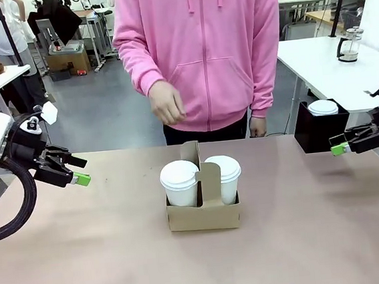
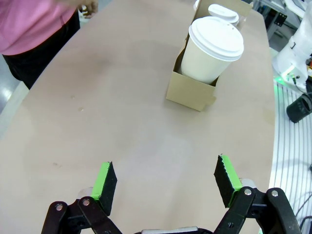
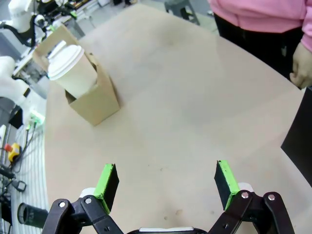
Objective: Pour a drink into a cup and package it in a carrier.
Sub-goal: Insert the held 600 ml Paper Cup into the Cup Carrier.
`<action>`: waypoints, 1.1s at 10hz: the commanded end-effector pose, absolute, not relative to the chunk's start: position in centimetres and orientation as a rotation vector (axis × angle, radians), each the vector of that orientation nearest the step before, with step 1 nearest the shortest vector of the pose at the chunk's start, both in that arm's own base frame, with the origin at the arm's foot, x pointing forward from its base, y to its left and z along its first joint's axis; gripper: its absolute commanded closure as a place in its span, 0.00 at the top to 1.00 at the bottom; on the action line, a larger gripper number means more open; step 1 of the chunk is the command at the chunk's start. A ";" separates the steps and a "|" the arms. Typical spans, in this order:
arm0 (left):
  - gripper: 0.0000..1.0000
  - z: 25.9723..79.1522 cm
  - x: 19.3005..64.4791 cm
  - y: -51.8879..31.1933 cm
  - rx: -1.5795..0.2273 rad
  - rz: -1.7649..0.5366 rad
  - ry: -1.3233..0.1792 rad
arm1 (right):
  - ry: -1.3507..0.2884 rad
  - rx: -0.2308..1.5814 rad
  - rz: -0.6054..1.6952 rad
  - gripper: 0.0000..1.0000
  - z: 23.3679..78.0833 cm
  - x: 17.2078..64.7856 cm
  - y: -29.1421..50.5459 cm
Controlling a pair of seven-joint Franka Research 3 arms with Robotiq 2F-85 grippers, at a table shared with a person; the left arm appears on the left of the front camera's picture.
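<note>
Carrier point(image 1: 204, 216) stands mid-table point(image 1: 87, 259), well apart from edges.

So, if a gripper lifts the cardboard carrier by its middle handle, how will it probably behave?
The carrier is thin cardboard, so its handle panel may flex under load. Two lidded cups sit one per side, so it should hang fairly level. The cups rise well above the low walls; a jerk or tilt could probably tip them.
</note>
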State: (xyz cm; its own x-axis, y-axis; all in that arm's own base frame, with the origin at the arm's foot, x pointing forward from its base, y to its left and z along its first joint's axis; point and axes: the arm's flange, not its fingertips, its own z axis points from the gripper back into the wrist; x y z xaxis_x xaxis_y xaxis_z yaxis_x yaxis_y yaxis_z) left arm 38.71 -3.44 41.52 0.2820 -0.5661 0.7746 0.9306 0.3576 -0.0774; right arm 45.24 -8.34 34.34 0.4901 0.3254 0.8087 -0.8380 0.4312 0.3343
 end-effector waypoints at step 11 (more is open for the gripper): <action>1.00 41.4 38.6 -3.4 -0.605 -1.088 -0.741 | -0.734 0.815 0.816 1.00 34.6 45.4 -8.5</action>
State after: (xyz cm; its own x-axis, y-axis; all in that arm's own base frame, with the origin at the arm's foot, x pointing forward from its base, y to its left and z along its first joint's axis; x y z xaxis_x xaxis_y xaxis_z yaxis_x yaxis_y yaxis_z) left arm 38.71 -3.44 41.52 0.2820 -0.5661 0.7746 0.9306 0.3576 -0.0774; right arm 45.25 -8.34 34.34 0.4900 0.3254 0.8087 -0.8380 0.4312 0.3343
